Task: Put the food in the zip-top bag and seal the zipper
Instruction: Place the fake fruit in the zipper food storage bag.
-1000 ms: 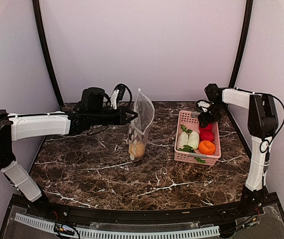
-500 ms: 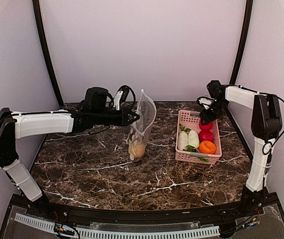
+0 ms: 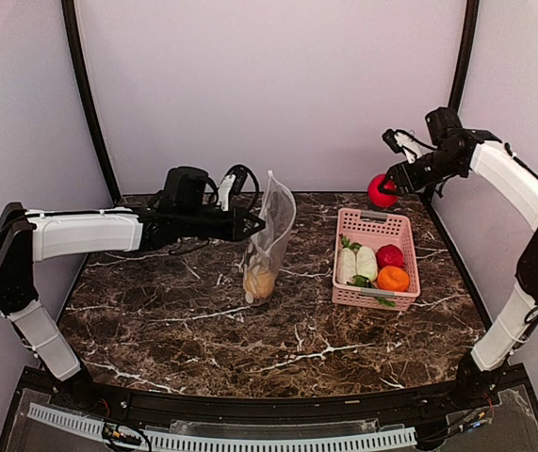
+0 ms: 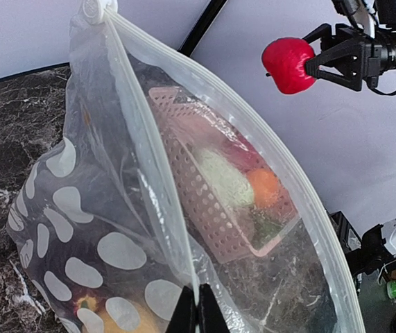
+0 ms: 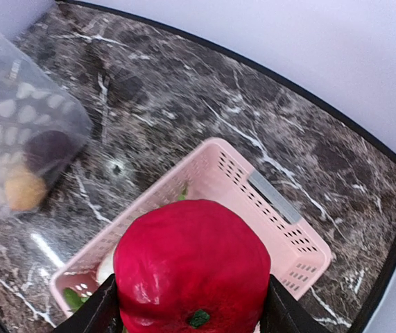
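Observation:
The clear dotted zip-top bag (image 3: 270, 240) stands upright mid-table, mouth up, with a yellowish piece (image 3: 260, 282) at its bottom. My left gripper (image 3: 255, 223) is shut on the bag's near wall (image 4: 196, 309); the zipper strip (image 4: 204, 80) runs open along the mouth. My right gripper (image 3: 388, 185) is shut on a red ball (image 3: 381, 190), held high above the far end of the pink basket (image 3: 363, 220). The ball fills the lower middle of the right wrist view (image 5: 192, 267). In the basket lie two white radishes (image 3: 356, 265), another red ball (image 3: 390, 255) and an orange piece (image 3: 392, 278).
The pink basket (image 5: 281, 208) sits right of the bag on the dark marble table (image 3: 193, 320). Black curved frame posts (image 3: 85, 94) rise at both back corners, and the right table edge is to the right of the basket.
My right gripper has lifted the red ball out of the basket and risen up. The left arm and bag have stayed nearly still.

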Action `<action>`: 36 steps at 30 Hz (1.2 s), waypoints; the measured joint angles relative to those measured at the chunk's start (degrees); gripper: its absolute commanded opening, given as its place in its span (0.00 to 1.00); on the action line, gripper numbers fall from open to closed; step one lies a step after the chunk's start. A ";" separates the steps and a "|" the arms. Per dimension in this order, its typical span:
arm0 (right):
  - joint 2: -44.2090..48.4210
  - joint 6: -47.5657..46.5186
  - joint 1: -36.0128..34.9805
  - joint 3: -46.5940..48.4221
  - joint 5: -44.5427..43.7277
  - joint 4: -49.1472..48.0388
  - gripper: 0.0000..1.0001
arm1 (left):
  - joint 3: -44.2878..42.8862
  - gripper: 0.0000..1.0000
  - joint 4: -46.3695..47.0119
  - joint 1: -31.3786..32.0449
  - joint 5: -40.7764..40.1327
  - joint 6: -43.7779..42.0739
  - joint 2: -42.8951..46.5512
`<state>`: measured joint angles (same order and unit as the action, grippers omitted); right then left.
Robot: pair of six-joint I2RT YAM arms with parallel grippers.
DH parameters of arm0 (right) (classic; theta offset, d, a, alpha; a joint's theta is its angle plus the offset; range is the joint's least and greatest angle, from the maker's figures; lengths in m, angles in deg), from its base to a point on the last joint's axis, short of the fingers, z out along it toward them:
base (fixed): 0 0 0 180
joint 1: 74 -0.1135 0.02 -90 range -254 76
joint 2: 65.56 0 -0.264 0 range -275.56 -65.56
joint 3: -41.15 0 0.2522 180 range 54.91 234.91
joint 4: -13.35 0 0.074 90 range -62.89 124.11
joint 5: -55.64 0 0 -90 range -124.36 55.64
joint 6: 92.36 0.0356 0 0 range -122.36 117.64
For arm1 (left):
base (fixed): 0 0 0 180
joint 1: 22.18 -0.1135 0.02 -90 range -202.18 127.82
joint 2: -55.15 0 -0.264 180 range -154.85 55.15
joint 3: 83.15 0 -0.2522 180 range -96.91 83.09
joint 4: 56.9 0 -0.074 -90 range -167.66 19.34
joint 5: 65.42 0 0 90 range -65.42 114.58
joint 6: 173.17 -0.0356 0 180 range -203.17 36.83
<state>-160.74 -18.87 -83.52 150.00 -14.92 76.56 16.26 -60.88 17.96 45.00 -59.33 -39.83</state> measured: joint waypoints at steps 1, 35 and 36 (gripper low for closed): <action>0.96 0.35 -0.28 0.28 2.36 0.04 0.52 | -0.37 0.01 -0.57 0.00 0.07 -0.31 -0.07; -4.57 4.35 -26.40 15.39 20.72 -4.66 0.53 | -4.33 0.01 -5.62 0.00 7.96 -7.98 5.44; -5.03 4.33 -26.40 15.39 19.98 -4.57 0.53 | -4.33 0.01 -5.62 0.00 8.24 -7.82 5.46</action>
<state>-165.76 -14.54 -109.92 165.38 5.06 71.99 11.93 -66.50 17.96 53.24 -67.16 -34.37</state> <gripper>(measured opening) 0.597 0.009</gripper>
